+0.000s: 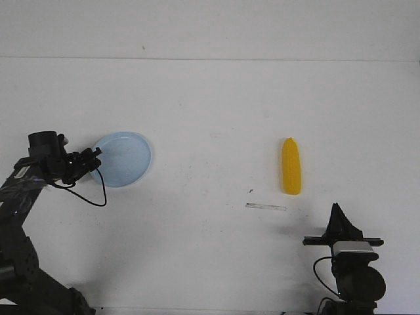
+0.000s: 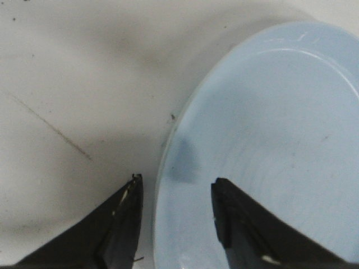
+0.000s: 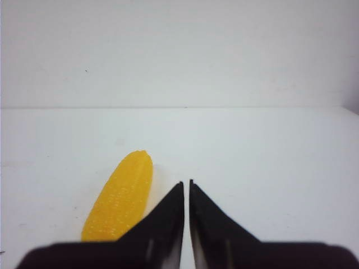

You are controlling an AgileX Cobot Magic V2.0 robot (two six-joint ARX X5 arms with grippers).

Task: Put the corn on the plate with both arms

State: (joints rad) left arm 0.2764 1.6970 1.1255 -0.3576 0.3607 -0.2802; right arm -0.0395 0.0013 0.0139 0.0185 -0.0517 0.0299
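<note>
Right gripper: nearest the camera, low at the table's front right, the right gripper [image 1: 338,209] points forward with its two black fingers [image 3: 168,216] pressed almost together, only a thin slit between the tips, and nothing is held.
Tape strip: just ahead of that gripper and a little to its left, a short pale strip [image 1: 266,207] lies flat on the table [image 1: 210,118].
Corn: there it is, the yellow corn [image 1: 291,166] lying flat on the right half of the table, lengthwise away from the robot, beyond the strip; in the right wrist view the cob [image 3: 120,196] sits beside the fingertips, apart from them and untouched.
Left gripper: over on the left, the left gripper [image 1: 97,155] is spread and straddles the plate's rim, one finger [image 2: 120,221] over bare table, the other over the blue surface; whether either touches the plate, can't tell.
Plate: the pale blue plate [image 1: 131,157] rests flat on the left half, well apart from the corn.
Table: plain white, running back to a white wall.
</note>
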